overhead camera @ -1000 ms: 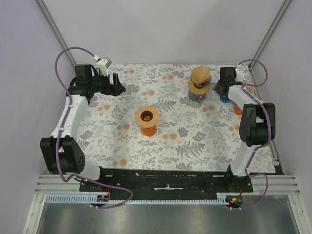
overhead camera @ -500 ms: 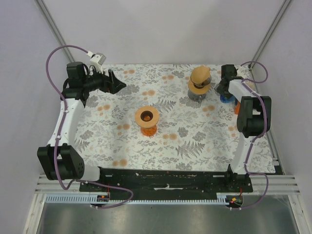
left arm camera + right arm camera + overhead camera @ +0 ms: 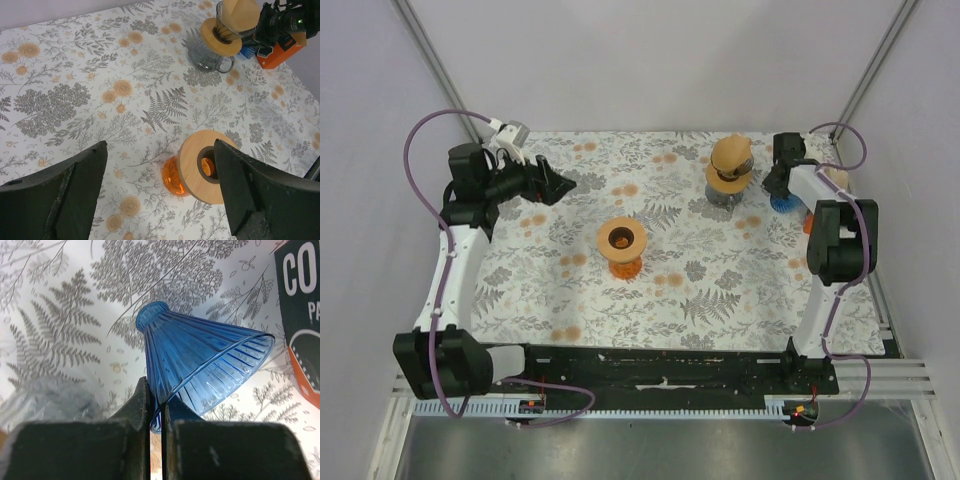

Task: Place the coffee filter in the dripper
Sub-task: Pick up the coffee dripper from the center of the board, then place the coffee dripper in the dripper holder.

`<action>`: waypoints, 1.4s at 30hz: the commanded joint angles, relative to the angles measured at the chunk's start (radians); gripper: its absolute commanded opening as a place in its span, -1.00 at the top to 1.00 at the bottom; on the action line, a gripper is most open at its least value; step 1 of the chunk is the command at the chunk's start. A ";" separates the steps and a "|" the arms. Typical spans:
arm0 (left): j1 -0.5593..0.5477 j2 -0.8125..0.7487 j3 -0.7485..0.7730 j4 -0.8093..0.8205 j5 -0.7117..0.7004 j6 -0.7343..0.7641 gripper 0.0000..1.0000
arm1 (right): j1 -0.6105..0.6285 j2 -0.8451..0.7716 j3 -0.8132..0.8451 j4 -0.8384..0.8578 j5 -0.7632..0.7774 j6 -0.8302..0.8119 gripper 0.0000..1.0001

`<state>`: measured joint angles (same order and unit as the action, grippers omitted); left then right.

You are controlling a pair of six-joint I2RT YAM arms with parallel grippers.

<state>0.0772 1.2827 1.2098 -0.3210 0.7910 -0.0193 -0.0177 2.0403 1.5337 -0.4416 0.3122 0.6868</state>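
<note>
**Coffee filter** (image 3: 731, 152): tan paper cone in the upper right of the overhead view, standing in the wood-collared dripper (image 3: 728, 181) on the glass carafe (image 3: 207, 54).

**Right side:** just to its right, my right pincer (image 3: 156, 410) is clamped on the thin rim of a tilted blue dripper (image 3: 200, 365) of ribbed glass. Whether the glass touches the counter (image 3: 700, 290) I cannot tell. The filter box (image 3: 302, 315) sits close by.

**Left side:** my left pincer (image 3: 160, 150), at the upper left, hangs spread wide and holds nothing. It faces the orange dripper (image 3: 621, 240) at centre.

**Hazards, as I judge:**
- A rim-only hold on smooth glass may pivot or slip.
- A swing could strike the carafe or the box.
- A crushed paper cone would seat crookedly.
</note>
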 commanded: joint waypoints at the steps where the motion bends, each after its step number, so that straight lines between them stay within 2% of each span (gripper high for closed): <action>1: 0.003 -0.120 -0.120 0.158 0.005 -0.056 -0.86 | 0.012 -0.181 -0.032 0.029 0.019 -0.131 1.00; 4: 0.003 -0.152 -0.199 0.229 0.007 -0.154 -0.90 | 0.042 -0.328 -0.052 0.034 0.021 -0.249 1.00; 9: -0.001 -0.141 -0.194 0.172 0.044 -0.215 -0.93 | 0.062 -0.567 -0.050 0.063 0.063 -0.530 1.00; 13: 0.001 -0.146 -0.142 0.010 -0.010 -0.185 -0.93 | 0.125 -0.738 -0.052 0.176 0.016 -0.836 1.00; 16: 0.003 -0.129 -0.021 -0.195 -0.025 -0.159 -0.94 | 0.261 -0.788 -0.041 0.225 -0.013 -1.117 1.00; 20: 0.007 -0.080 0.147 -0.461 -0.045 -0.110 -0.95 | 0.459 -0.802 -0.072 0.230 -0.094 -1.478 1.00; 23: 0.007 -0.019 0.270 -0.597 -0.006 -0.122 -0.95 | 0.605 -0.776 -0.093 0.247 -0.043 -1.757 1.00; 25: 0.015 -0.020 0.303 -0.604 0.048 -0.130 -0.95 | 0.686 -0.740 -0.086 0.236 -0.003 -1.893 1.00; 29: 0.029 -0.023 0.404 -0.604 0.014 -0.085 -0.95 | 0.797 -0.721 -0.142 0.250 -0.018 -2.180 1.00; 36: 0.015 0.021 0.487 -0.529 0.134 -0.140 -0.95 | 0.946 -0.651 -0.173 0.254 -0.082 -2.483 1.00; 38: -0.026 0.044 0.511 -0.536 0.110 -0.119 -0.95 | 0.982 -0.611 -0.159 0.216 -0.079 -2.550 1.00; 42: -0.135 0.107 0.569 -0.604 0.001 -0.027 -0.95 | 1.026 -0.534 -0.109 0.147 -0.070 -2.574 1.00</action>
<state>0.0326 1.3376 1.7168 -0.8883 0.8433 -0.1295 0.9787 1.4452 1.3693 -0.2123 0.2573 -1.5955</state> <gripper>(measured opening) 0.974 0.048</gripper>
